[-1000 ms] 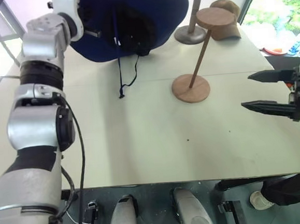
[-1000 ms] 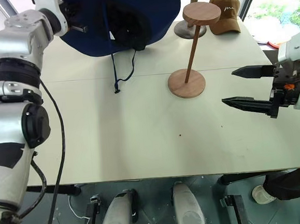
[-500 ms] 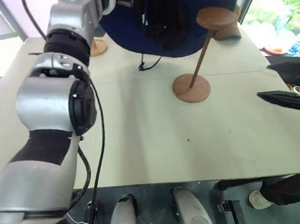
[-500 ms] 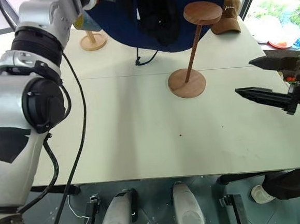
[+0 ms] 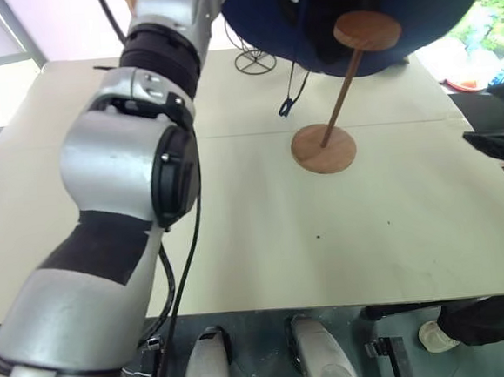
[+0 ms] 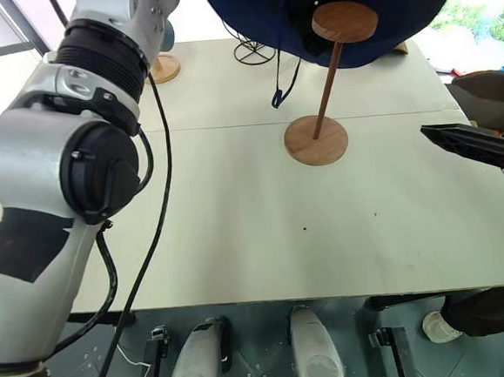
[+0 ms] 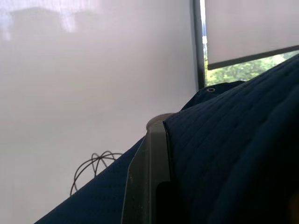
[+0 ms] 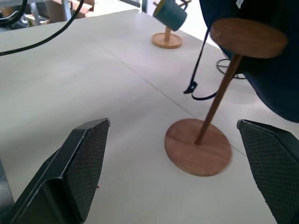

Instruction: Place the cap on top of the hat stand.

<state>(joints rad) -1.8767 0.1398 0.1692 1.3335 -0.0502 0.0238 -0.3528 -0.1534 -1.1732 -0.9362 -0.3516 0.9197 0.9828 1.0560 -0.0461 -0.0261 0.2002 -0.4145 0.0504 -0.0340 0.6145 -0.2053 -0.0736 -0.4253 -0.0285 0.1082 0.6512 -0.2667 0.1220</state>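
Navy sun hat hangs in the air off my left claw, which is clamped shut on the quilted brim. From my head camera the hat sits behind and above the round disc of the wooden hat stand; the hollow of the crown looks turned toward the disc, but I cannot tell whether it is truly over it or only beyond it. The chin cord dangles free beside the slanted rod, its toggle hanging above the counter.

My right claw is spread wide and holds nothing, level, off to the side of the stand's base.

What worries me:
- The brim is very wide and floppy. If I lower with the crown off centre, the fabric could drape over one edge of the disc and the hat slide off when I let go.
- The rod leans and the stand looks light. A sideways push from the brim or my wrist could tip it or shove its base across the counter.
- The cord could loop round the rod and drag the stand as I pull back.
- The black wire stand sits close behind; a low brim might catch it.
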